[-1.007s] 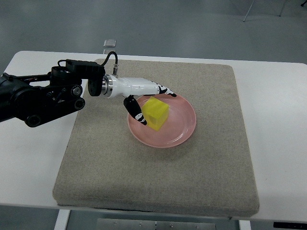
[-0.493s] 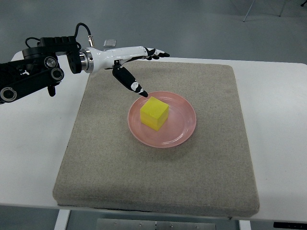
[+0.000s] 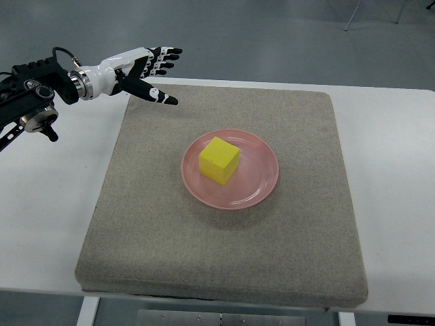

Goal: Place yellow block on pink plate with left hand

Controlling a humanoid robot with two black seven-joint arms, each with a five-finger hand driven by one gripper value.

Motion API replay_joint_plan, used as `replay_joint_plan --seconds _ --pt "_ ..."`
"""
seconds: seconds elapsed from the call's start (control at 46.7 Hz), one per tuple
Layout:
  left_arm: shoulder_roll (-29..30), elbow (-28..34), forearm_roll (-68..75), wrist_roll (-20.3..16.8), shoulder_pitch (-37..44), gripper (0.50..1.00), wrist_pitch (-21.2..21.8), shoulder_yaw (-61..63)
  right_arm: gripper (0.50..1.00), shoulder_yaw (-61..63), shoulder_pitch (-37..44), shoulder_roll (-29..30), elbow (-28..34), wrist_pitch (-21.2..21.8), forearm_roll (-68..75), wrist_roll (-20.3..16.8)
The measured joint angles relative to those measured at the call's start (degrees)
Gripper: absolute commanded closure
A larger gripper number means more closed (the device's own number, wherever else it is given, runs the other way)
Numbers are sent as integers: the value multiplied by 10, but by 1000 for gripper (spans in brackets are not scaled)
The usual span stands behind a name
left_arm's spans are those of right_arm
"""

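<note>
From the top view, the yellow block (image 3: 219, 159) sits on the pink plate (image 3: 262, 185), a little left of the plate's middle and wholly inside its rim, with one corner turned toward the near edge. The plate rests flat near the centre of a grey-brown mat (image 3: 224, 258), and the mat covers most of the white worktop (image 3: 387, 204), leaving bare strips at left and right.

The left hand (image 3: 139, 68) shows at the upper left, over the mat's far left corner and well apart from both plate and block. Its arm (black links, then a white forearm shell) comes in from the left edge. The fingers (image 3: 165, 56) are released: they stretch out straight toward the right and hold nothing, while the thumb (image 3: 160, 97) angles down and right, its dark tip above the mat.

Beyond the worktop lies a grey floor (image 3: 272, 34). The right arm does not appear.
</note>
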Motion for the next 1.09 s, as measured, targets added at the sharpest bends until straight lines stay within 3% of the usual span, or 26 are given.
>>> replay_joint_plan --seconds 0.279,0.45,0.857,1.093 --pt "0 61 -228 0 3 504 -4 -11 576 0 0 0 0 0 0 0" --pt "1 80 -312 2 28 504 -59 -35 576 0 0 0 0 0 0 0" --pt "16 81 -402 12 126 504 -158 -108 576 3 0 0 11 6 2 0" --pt "19 81 -411 25 127 504 -163 -114 576 3 -1 0 13 6 2 0"
